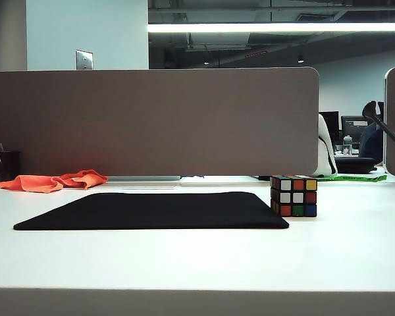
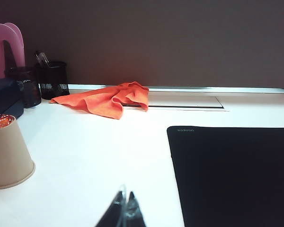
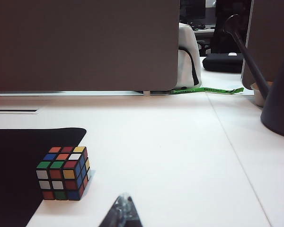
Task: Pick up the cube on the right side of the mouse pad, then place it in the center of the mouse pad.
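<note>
Cube sits on the white tabletop, just beside the right edge of the mouse pad, its stickers white, red, orange, yellow, green and blue. Small lettering marks one corner of the pad, too faint to read. An orange cloth lies behind the pad by the grey divider. The left claw and the right claw each point forward well above the tabletop, tips pressed together, holding nothing; the right one is still well away from the cube.
</note>
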`<act>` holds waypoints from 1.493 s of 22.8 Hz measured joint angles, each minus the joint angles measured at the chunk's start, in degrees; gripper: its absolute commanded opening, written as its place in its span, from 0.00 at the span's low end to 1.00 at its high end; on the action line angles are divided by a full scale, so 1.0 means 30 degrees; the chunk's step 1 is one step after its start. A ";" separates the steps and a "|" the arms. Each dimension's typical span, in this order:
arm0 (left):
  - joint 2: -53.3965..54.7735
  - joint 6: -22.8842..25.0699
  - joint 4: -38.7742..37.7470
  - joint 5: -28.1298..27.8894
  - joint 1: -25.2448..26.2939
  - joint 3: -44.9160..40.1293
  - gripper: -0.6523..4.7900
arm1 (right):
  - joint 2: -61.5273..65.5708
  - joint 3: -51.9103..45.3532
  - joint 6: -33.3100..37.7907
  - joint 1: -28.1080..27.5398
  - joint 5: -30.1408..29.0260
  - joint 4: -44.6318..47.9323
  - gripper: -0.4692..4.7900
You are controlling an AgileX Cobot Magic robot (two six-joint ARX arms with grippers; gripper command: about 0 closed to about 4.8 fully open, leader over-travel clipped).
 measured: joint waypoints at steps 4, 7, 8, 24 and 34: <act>0.0000 0.0000 0.0000 0.0000 0.0000 0.0000 0.11 | 0.0000 0.0000 0.0007 0.0000 0.0000 0.0000 0.08; 0.0000 0.0000 -0.0007 0.0000 0.0000 0.0000 0.11 | 0.0000 0.0000 0.0000 0.0000 0.0000 0.0000 0.08; 0.0000 0.0000 0.0000 0.0000 0.0000 0.0000 0.11 | 0.0000 0.0000 0.0000 0.0000 0.0000 0.0000 0.08; 0.0000 -0.0568 0.0015 0.0182 0.0000 0.0000 0.11 | 0.0000 0.0007 0.0015 0.0007 -0.0058 0.0168 0.08; 0.0007 -0.1166 -0.2018 0.4998 -0.0007 0.1188 0.11 | 0.0386 0.4000 -0.0568 0.0095 0.0809 -0.4728 0.08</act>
